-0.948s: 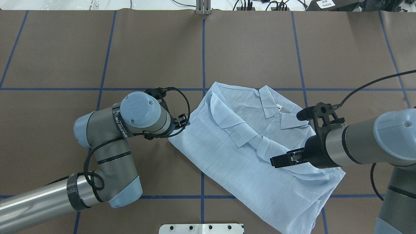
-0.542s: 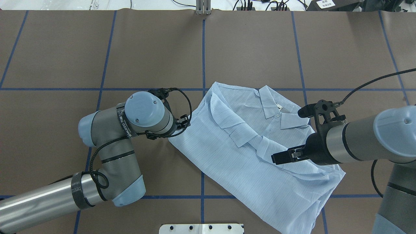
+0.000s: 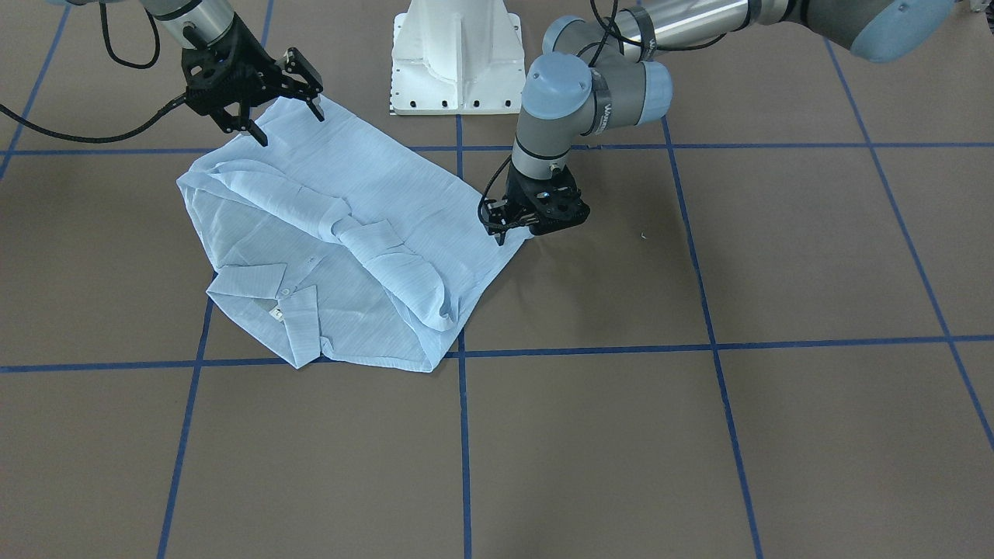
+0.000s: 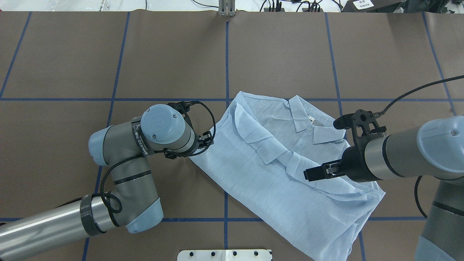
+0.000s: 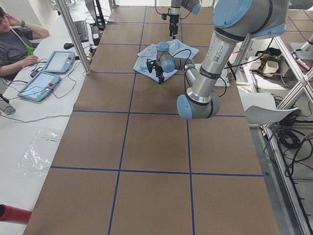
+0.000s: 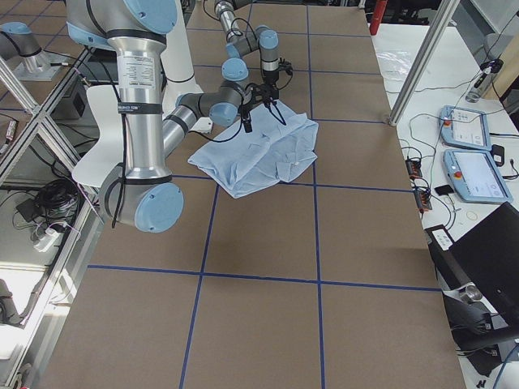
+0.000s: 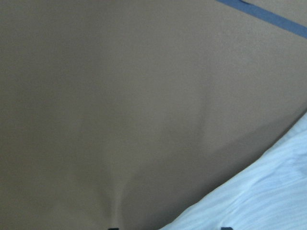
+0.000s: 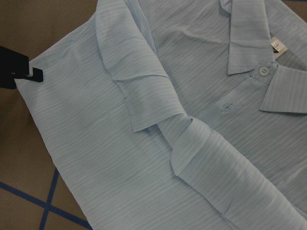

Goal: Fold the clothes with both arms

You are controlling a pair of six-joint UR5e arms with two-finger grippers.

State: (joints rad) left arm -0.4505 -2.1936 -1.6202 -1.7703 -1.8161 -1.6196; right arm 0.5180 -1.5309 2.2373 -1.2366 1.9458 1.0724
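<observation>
Along the striped shirt's (image 4: 253,174) eight o'clock edge on the table (image 4: 174,54), seen from overhead, our left tool (image 3: 512,223) sits apart astride the hem; our right tool (image 3: 289,124) hovers spread toward three o'clock. We fear one thin layer slipping free and dragging the folded sleeves askew

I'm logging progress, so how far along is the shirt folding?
Done: both sleeves of the light blue striped collared shirt lie folded across its front. In hand: the left pincer sits at the shirt's side edge, and the right pincer hovers open over the shirt. Left: folding the body itself.
</observation>
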